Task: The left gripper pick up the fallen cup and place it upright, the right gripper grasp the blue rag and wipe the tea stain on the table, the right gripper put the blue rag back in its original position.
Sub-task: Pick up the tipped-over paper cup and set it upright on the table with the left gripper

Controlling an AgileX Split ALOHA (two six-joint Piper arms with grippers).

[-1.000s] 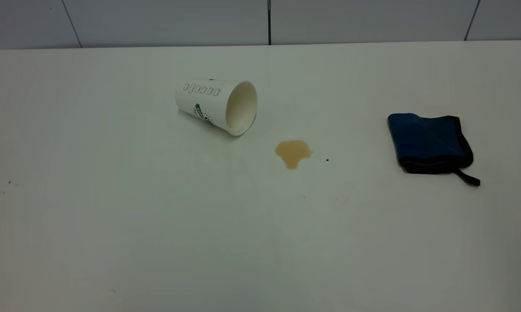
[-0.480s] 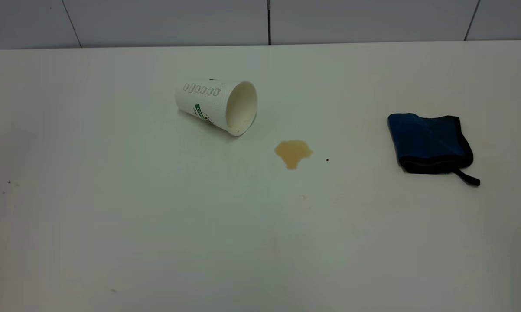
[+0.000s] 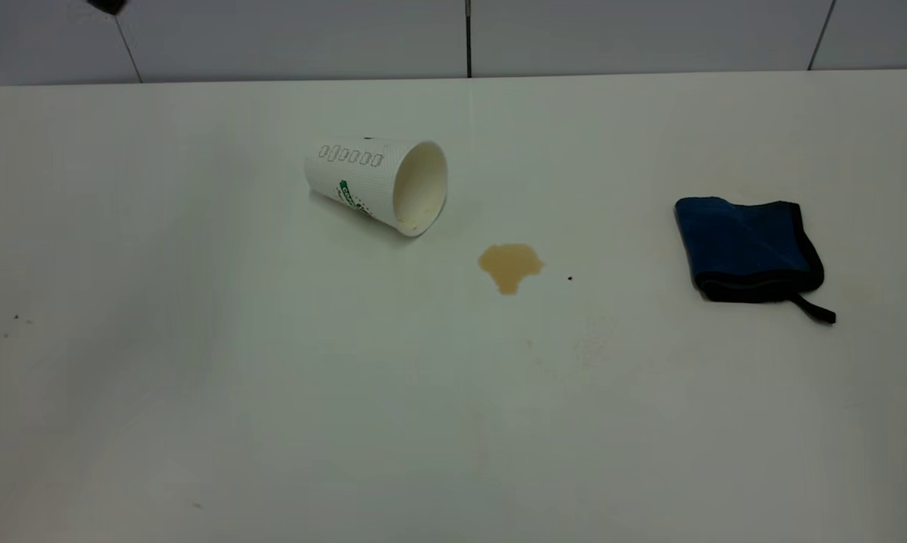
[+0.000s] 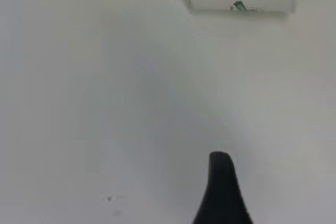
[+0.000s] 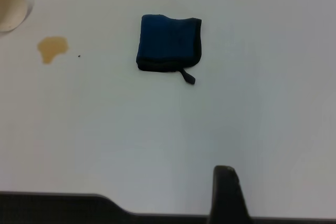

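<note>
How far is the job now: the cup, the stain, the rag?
Nothing looks done yet. The white paper cup with the green logo lies on its side on the white table. The light-brown tea stain is unwiped, and the folded dark-blue rag lies untouched. The left gripper is above the table, short of the cup; the right gripper holds nothing. All three steps remain.

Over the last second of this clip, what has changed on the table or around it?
Only one thing: a small dark part of the left arm has come into the exterior view's top left corner. Nothing was grasped or released. The cup still lies on its side, and the tea stain and blue rag are unmoved.
</note>
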